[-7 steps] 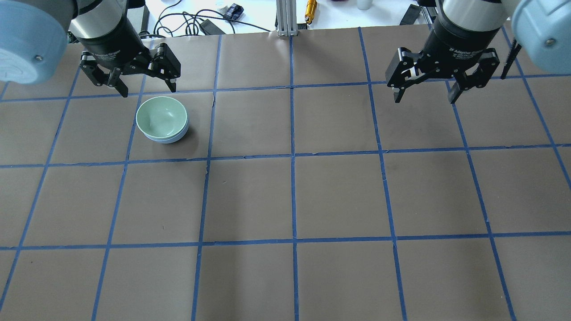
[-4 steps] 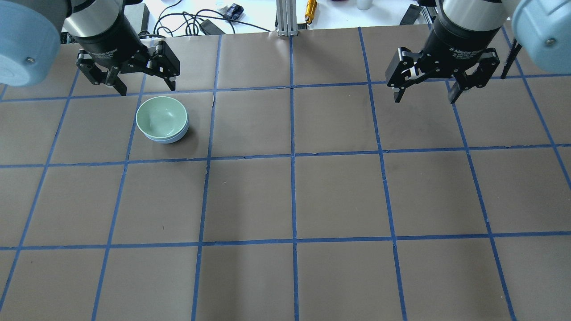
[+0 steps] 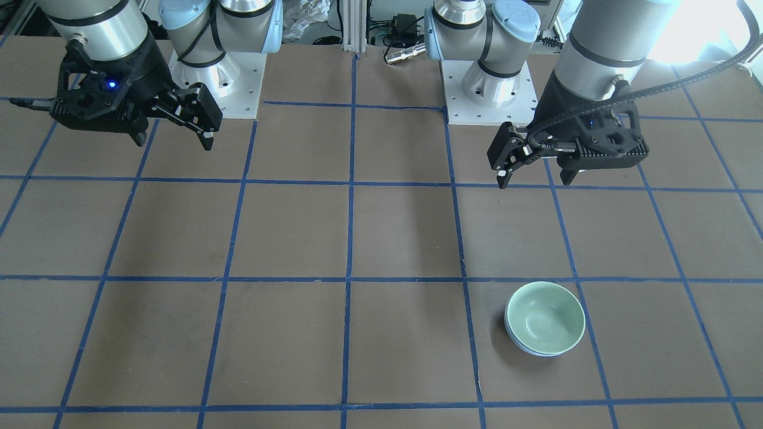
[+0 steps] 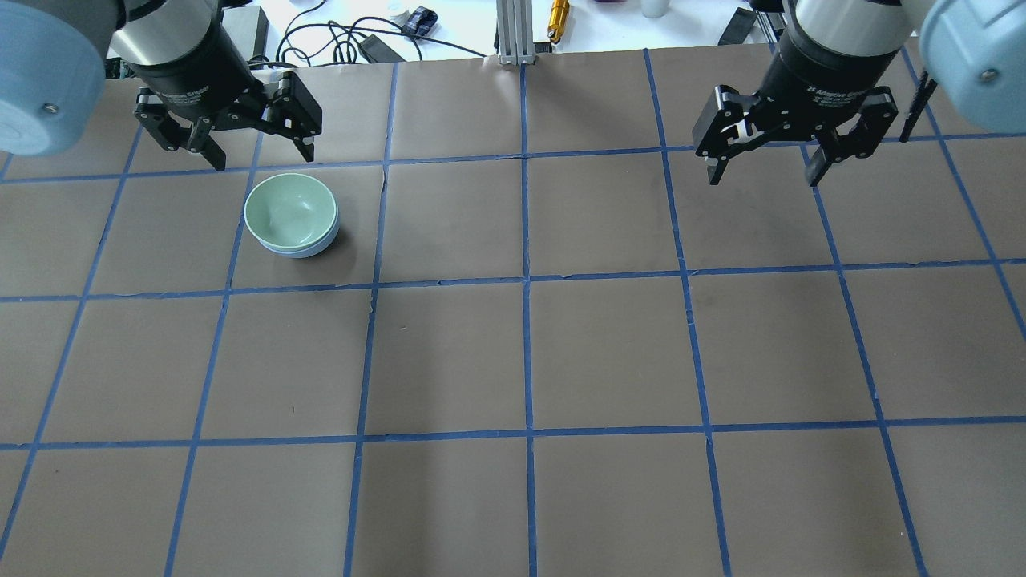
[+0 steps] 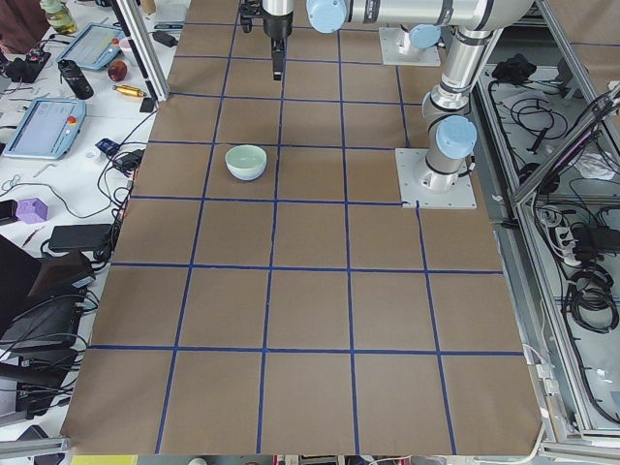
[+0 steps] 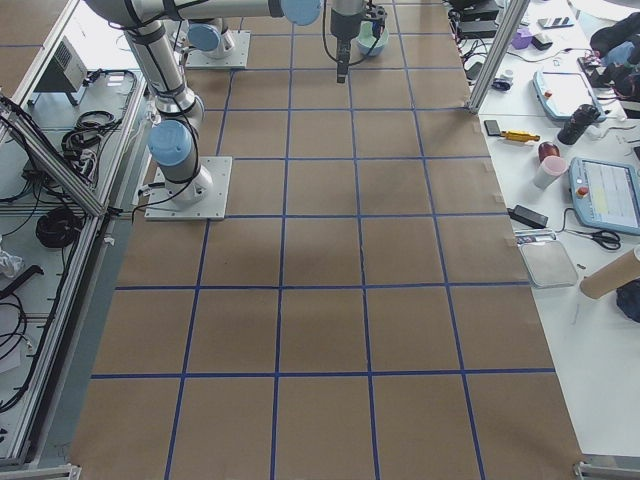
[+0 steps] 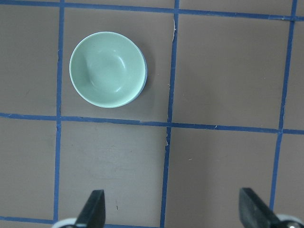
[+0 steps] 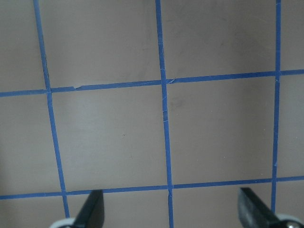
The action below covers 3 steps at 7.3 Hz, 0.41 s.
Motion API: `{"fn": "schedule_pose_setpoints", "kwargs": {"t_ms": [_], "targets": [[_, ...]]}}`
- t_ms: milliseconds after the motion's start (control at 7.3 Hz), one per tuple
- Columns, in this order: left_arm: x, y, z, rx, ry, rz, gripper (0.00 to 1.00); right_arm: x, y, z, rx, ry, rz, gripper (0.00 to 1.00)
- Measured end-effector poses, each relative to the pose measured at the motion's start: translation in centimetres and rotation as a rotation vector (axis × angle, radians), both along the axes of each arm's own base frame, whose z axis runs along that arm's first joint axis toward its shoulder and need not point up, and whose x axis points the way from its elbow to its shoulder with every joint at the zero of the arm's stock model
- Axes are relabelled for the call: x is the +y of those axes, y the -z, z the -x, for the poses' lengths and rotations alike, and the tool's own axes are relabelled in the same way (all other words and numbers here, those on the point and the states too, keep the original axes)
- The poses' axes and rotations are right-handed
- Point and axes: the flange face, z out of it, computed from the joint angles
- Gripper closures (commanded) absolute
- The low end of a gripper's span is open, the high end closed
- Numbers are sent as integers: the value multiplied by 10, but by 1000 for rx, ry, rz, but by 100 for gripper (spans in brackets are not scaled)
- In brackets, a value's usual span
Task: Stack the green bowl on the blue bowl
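Note:
The green bowl (image 4: 288, 211) sits nested inside the blue bowl (image 4: 314, 248), whose rim shows only as a thin crescent beneath it. The stack also shows in the front-facing view (image 3: 545, 316), with the blue bowl (image 3: 539, 350) under it, and in the left wrist view (image 7: 107, 69). My left gripper (image 4: 260, 158) is open and empty, raised behind the stack and apart from it. My right gripper (image 4: 763, 172) is open and empty, high over the far right of the table.
The brown table (image 4: 529, 353) is marked with a blue tape grid. Cables and small tools (image 4: 385, 36) lie beyond its far edge. The arm bases (image 3: 483, 77) stand at the robot's side. Tablets and clutter (image 5: 48, 126) lie on a side bench.
My left gripper has hardly moved. The right arm and the bowls have not moved.

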Motion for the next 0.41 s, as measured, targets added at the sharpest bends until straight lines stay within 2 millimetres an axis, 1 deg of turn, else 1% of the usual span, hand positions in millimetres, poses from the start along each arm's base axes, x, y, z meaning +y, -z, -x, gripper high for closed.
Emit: {"fn": "schedule_pose_setpoints", "kwargs": {"t_ms": [411], "targets": [[-1, 0, -3, -8, -4, 3, 0, 0, 0, 0, 0, 0, 0, 0]]}}
